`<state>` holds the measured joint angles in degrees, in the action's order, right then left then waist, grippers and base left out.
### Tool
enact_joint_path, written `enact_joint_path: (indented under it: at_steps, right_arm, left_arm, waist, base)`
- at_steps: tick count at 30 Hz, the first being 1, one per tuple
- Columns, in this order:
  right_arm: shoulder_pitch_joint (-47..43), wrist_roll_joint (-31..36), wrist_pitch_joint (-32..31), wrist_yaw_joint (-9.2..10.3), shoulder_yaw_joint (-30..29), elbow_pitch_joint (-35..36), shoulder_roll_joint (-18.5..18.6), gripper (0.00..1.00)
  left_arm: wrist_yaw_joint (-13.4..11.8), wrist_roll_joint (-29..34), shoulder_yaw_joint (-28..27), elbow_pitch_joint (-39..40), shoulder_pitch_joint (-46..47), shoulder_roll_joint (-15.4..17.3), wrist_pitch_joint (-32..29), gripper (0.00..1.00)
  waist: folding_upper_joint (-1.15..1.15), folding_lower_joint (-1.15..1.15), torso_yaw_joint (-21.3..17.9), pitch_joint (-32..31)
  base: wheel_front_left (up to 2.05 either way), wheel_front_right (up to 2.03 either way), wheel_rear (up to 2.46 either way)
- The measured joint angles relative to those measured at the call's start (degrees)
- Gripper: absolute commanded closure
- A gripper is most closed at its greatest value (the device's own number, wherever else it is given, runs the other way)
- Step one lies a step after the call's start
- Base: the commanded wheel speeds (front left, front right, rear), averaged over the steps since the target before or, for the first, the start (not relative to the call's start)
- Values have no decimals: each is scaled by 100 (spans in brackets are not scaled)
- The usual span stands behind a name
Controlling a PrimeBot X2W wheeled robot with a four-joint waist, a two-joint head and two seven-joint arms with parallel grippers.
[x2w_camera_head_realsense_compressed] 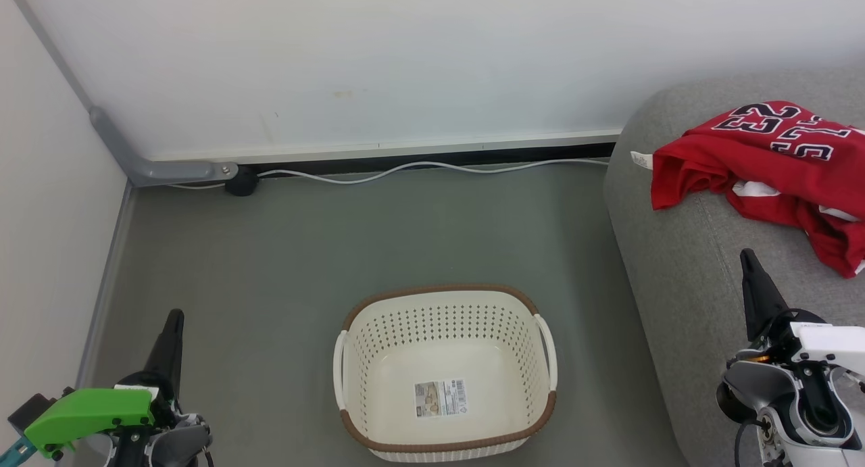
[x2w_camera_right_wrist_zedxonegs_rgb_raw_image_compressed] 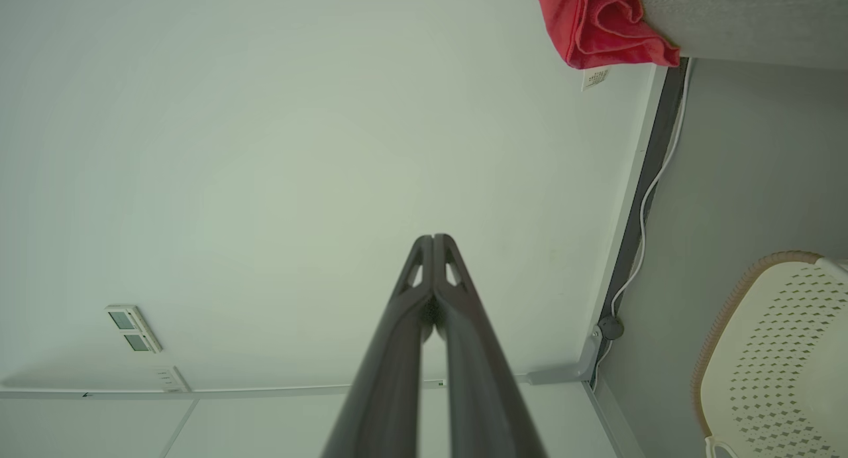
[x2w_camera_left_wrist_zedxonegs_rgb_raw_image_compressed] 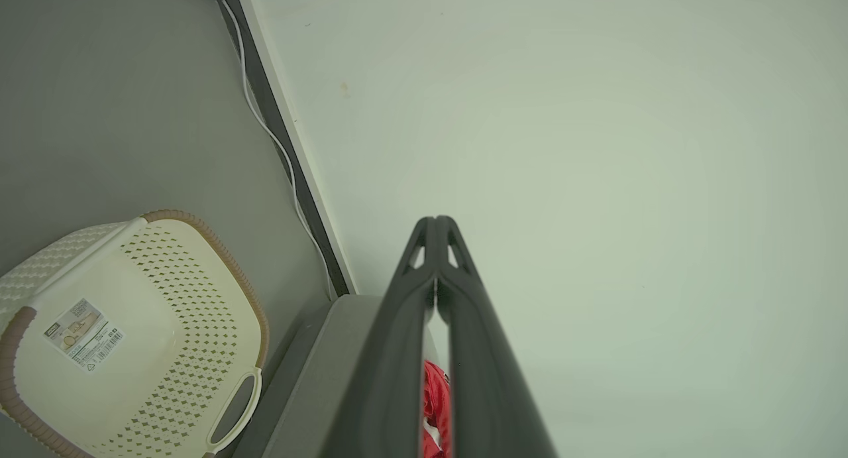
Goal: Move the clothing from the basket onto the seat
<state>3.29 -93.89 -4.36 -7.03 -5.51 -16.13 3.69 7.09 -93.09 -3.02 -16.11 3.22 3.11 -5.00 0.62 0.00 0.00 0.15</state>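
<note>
Right of the basket (x2w_camera_head_realsense_compressed: 446, 290), on the one seat (x2w_camera_head_realsense_compressed: 676, 264), lies the clothing (x2w_camera_head_realsense_compressed: 763, 156) in one red heap. One jersey with black numerals is uppermost and white patches show lower down; I cannot tell how many garments there are. The one basket stands on the floor (x2w_camera_head_realsense_compressed: 304, 251), with one paper label (x2w_camera_head_realsense_compressed: 440, 397) on its bottom. Two grippers flank the basket: the left gripper (x2w_camera_head_realsense_compressed: 173, 324) to its left, the right gripper (x2w_camera_head_realsense_compressed: 749, 263) to its right above the seat, each with jaws pressed together. One white cable (x2w_camera_head_realsense_compressed: 405, 169) runs along the wall beyond the basket.
</note>
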Motion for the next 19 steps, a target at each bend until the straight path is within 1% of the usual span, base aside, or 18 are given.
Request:
enact_joint_path:
  at_steps: [19]
  right_arm:
    - [0,0,-7,0,-5,2,-7,100]
  left_arm:
    - [0,0,-3,5,1,-1,0,100]
  waist:
    - [0,0,0,1]
  base:
    - [0,0,0]
